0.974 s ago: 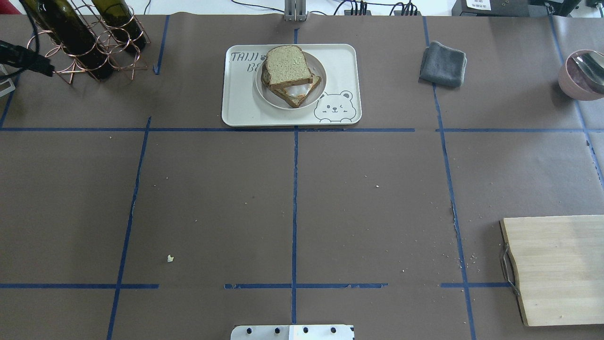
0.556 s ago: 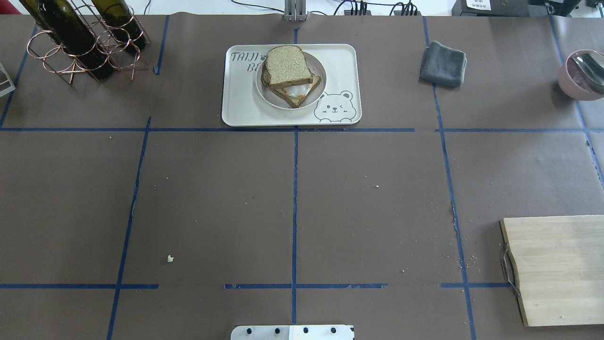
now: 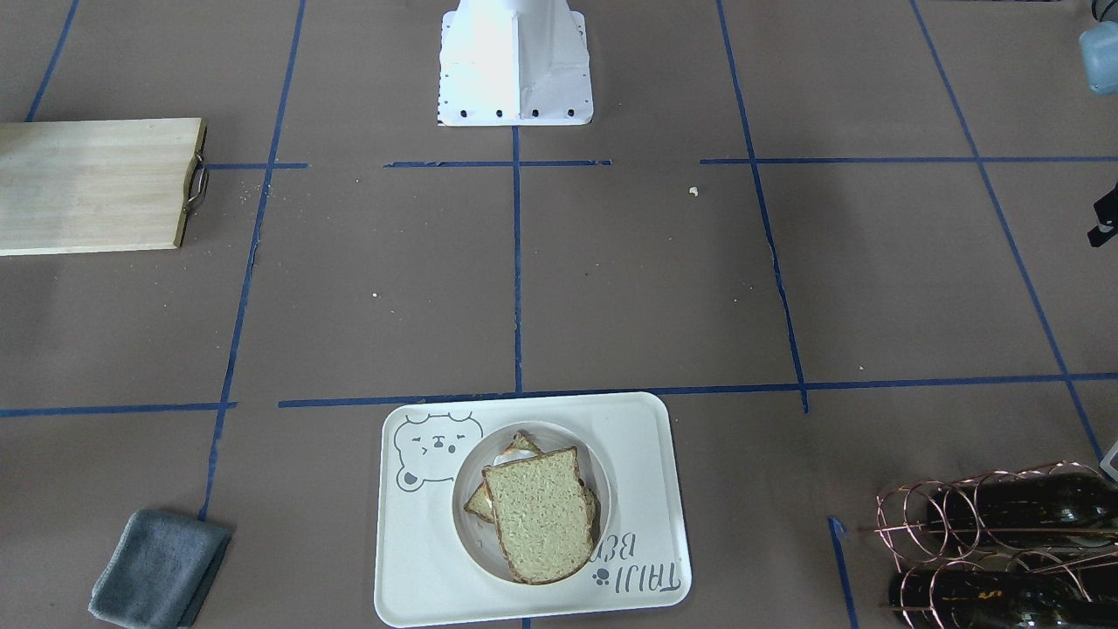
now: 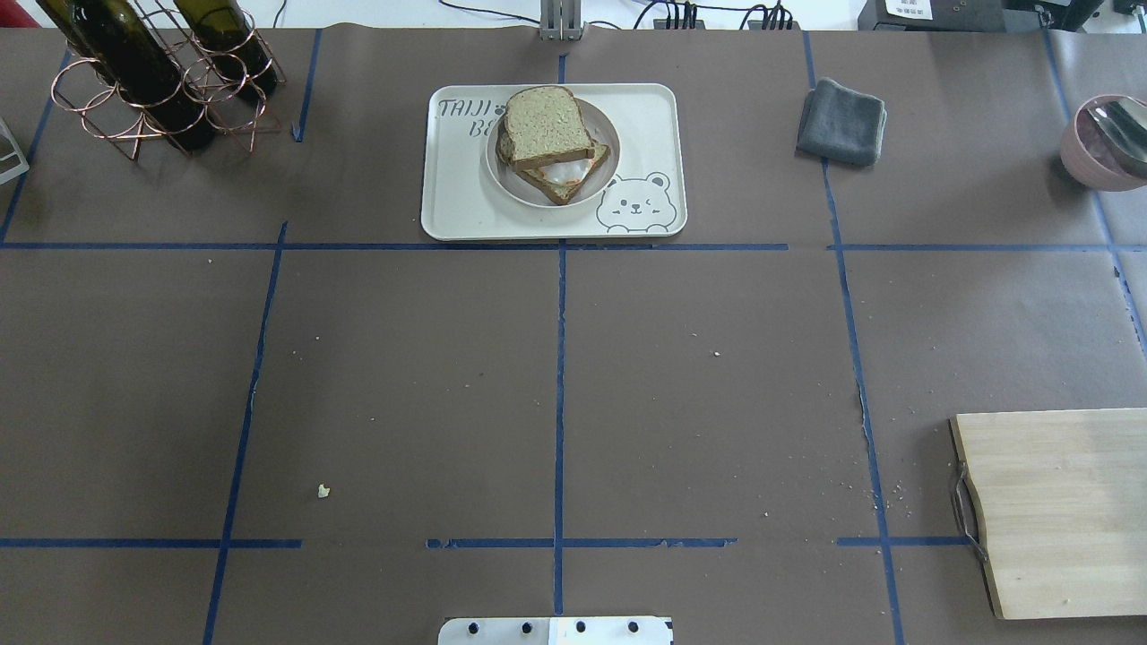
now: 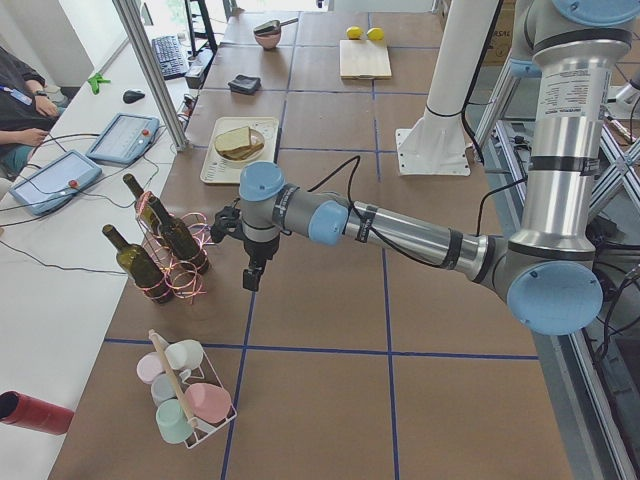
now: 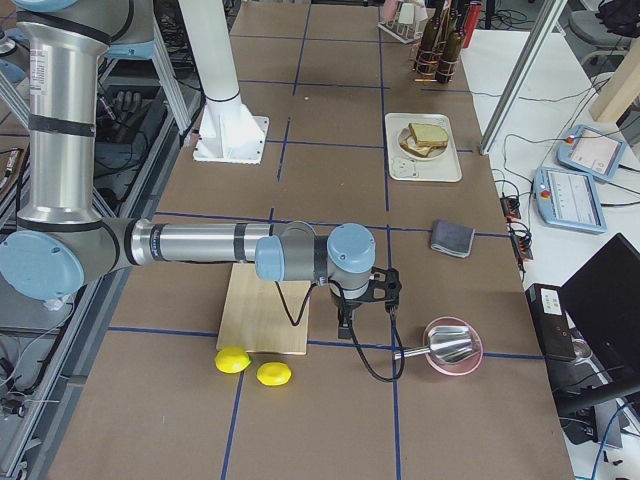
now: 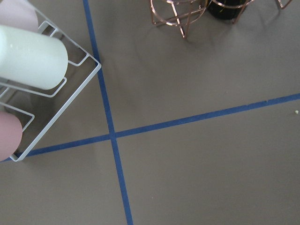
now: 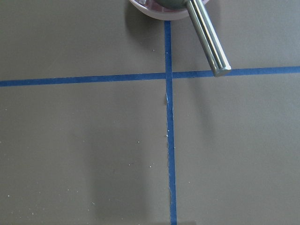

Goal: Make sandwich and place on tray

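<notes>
The sandwich (image 4: 548, 134), two brown-crusted slices with white egg (image 4: 566, 171) showing between them, lies on a small round white plate (image 4: 500, 176). The plate sits on the cream tray (image 4: 457, 202) with the bear drawing, at the table's far middle. Both also show in the front-facing view, sandwich (image 3: 537, 515) on tray (image 3: 646, 437). My left gripper (image 5: 251, 277) hangs over the table beside the bottle rack, far from the tray; it is open. My right gripper (image 6: 345, 325) hangs between the wooden board and the pink bowl; it is open. Neither wrist view shows fingers.
A copper rack with wine bottles (image 4: 161, 76) stands at the far left. A grey cloth (image 4: 842, 121) and a pink bowl with a metal spoon (image 4: 1107, 143) are at the far right. A wooden board (image 4: 1057, 511) lies at the near right. A wire mug rack (image 7: 42, 84) is below the left wrist.
The dark end of my left arm, seen at the overhead view's left edge one second ago, has moved out of that view. The sandwich and tray have not moved.
</notes>
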`<state>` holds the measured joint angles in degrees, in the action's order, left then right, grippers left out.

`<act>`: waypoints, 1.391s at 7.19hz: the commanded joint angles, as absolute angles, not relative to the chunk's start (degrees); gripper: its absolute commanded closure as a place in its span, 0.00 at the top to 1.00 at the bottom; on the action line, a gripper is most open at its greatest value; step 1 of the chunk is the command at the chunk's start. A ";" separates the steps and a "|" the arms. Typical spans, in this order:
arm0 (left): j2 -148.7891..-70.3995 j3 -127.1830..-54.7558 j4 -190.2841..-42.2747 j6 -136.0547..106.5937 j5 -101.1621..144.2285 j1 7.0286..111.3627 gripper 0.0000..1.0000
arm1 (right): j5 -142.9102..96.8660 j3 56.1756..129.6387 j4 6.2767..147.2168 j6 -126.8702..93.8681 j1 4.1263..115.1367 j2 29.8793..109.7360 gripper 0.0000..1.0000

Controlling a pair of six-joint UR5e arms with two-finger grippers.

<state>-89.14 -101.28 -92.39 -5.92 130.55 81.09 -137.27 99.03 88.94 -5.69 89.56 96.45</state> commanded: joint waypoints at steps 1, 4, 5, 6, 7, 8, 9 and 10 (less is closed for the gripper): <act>-89.03 -101.08 -87.63 -5.80 130.87 82.52 1.00 | -137.20 98.97 88.94 -5.71 89.56 96.33 1.00; -88.86 -98.45 -87.19 0.38 130.96 85.68 1.00 | -137.55 98.62 89.12 -5.71 89.56 96.42 1.00; -88.86 -96.87 -87.45 3.57 130.96 87.17 1.00 | -137.64 98.61 89.12 -5.71 89.56 96.59 1.00; -88.86 -96.42 -87.54 6.04 130.96 87.54 1.00 | -137.55 98.61 89.03 -5.28 89.56 97.64 1.00; -88.86 -95.72 -87.80 6.24 131.04 87.63 1.00 | -137.55 98.70 89.03 -5.19 89.56 97.82 1.00; -88.68 -95.63 -87.80 6.41 131.13 87.80 1.00 | -137.46 98.70 89.03 -5.10 89.56 97.91 1.00; -88.51 -95.63 -87.80 6.59 131.65 87.89 1.00 | -137.46 98.79 89.03 -5.10 89.56 97.91 1.00; -88.33 -95.62 -87.72 6.59 133.31 87.89 1.00 | -137.55 98.70 89.03 -5.01 89.65 97.91 1.00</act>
<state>-88.54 -95.68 -87.77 6.45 131.87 87.82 -137.49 98.73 89.04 -5.09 89.59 97.87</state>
